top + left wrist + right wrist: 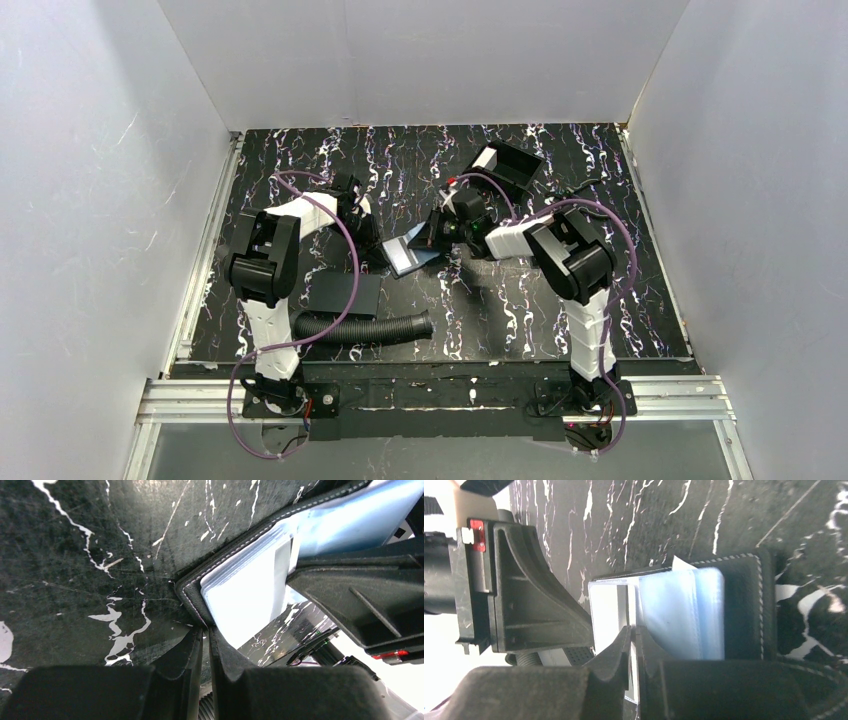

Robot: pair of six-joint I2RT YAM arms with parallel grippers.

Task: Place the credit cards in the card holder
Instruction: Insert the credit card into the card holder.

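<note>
Here, over the middle of the table (480, 320), the left gripper (206, 640) pinches the limp card holder (192, 587) by its stitched corner while the right gripper (634, 635) starts to open on the pale card (606, 605), likely light, stiff and slippery, at its outer edge.

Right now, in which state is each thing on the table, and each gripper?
card holder: open, clear sleeves showing, one corner pinched.
pale card: at the sleeve mouth, not fully in.
left gripper: shut on the card holder's corner.
right gripper: starting to open at the pale card's edge.
black pad: lying flat, untouched.
hose: lying on the table.
</note>
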